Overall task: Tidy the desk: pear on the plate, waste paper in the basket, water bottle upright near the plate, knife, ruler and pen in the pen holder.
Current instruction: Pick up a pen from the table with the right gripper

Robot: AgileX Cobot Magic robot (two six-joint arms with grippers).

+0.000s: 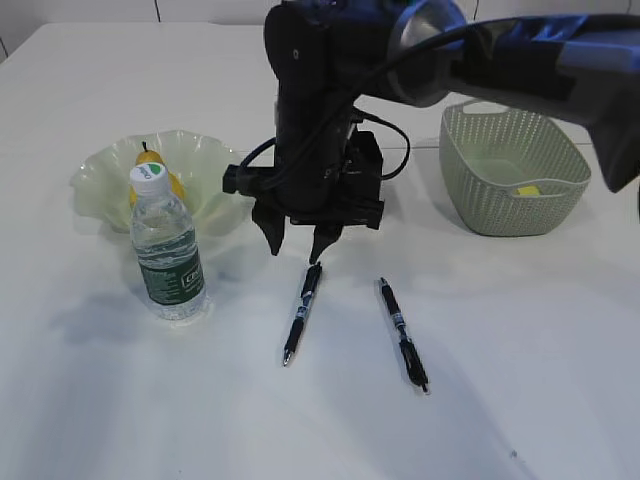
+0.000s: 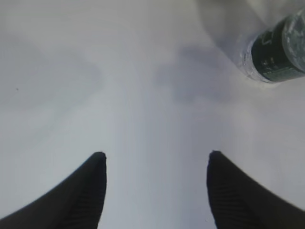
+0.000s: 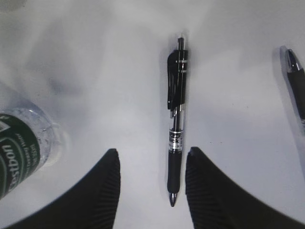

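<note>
2 pens (image 1: 301, 312), water bottle (image 1: 167, 255) upright beside plate (image 1: 215, 165)

Robot lab tabletop, plain white desk (image 1: 500, 380), staged props

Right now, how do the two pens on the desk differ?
The left pen lies directly below the open right gripper, between its fingers in the right wrist view; the right pen lies clear of it. The left pen leans top-right, the right pen top-left. Both are black click pens lying flat on the desk.
</note>
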